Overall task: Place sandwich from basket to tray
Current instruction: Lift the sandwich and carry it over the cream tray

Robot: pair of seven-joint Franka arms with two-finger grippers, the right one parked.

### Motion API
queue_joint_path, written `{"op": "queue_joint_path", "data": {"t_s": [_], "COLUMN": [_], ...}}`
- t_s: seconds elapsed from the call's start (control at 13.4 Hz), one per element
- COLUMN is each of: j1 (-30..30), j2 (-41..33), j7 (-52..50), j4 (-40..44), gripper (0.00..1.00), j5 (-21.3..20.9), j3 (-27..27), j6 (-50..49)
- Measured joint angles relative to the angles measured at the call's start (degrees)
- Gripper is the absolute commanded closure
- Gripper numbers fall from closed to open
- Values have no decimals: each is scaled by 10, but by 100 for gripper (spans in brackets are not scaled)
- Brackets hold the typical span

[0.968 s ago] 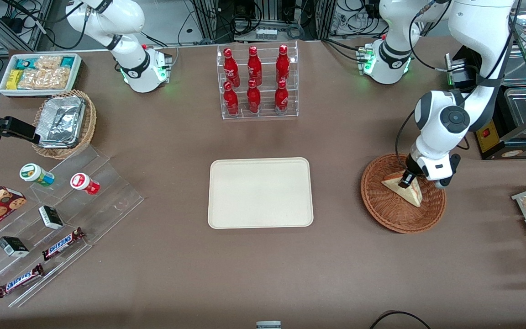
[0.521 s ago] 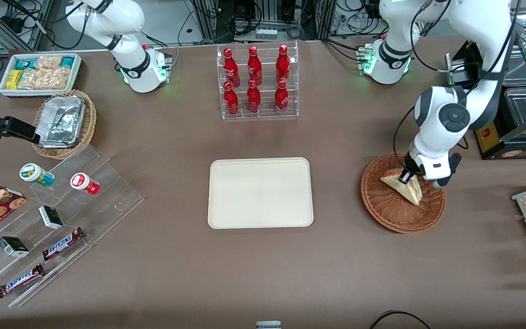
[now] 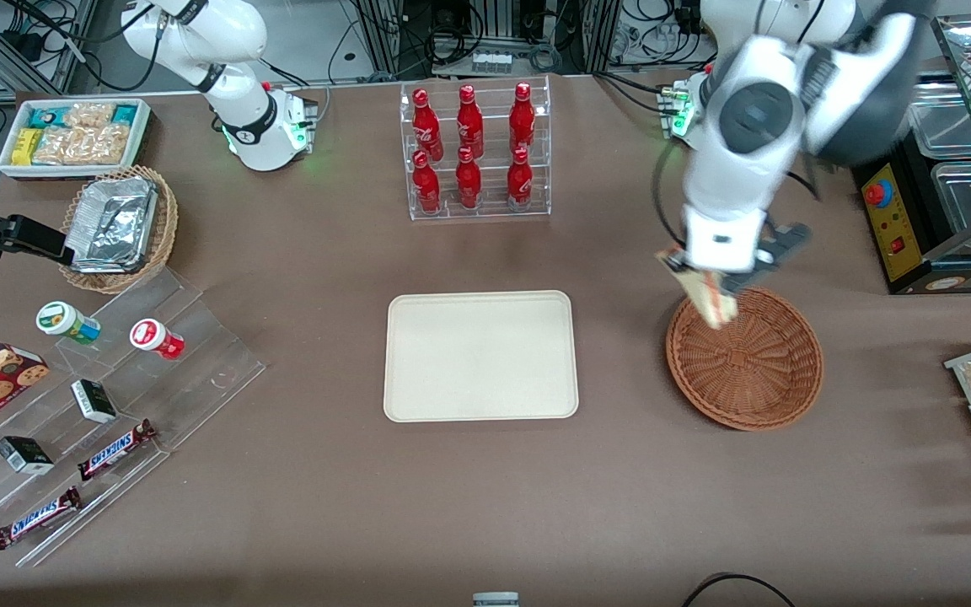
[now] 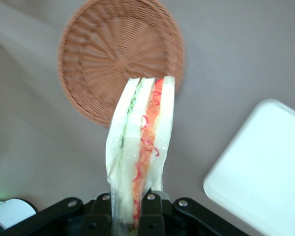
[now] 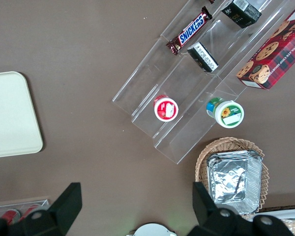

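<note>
My pincer hangs above the counter, over the rim of the shallow reddish-brown wicker basket on its tray-facing side, pinching the pale triangular sandwich wedge. From the wrist I see the sandwich clamped at its base, its lower end hidden between the black fingers. The flat cream-white rectangular tray lies beside the basket, its outline cut off in the wrist view.

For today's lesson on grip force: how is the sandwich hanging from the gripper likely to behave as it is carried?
Held in the gripper above the basket, the sandwich is probably soft: a hard squeeze could crush it. Its clear wrap looks smooth, so it may slip. Gripped at one end only, it could swing.
</note>
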State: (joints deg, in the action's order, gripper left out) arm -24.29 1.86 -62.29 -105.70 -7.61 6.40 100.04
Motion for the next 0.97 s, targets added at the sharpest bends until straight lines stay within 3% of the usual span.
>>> {"op": "queue_joint_path", "data": {"t_s": [0.22, 0.52, 0.74, 0.97], "j1": [-89, -183, -203, -204], "j2": [34, 171, 281, 345], "j7": [0, -3, -4, -1], "j4": [32, 128, 172, 188], "gripper": [100, 100, 100, 100], "j5": [1, 1, 1, 0], "j3": [2, 3, 2, 0], "j6": [2, 53, 138, 205]}}
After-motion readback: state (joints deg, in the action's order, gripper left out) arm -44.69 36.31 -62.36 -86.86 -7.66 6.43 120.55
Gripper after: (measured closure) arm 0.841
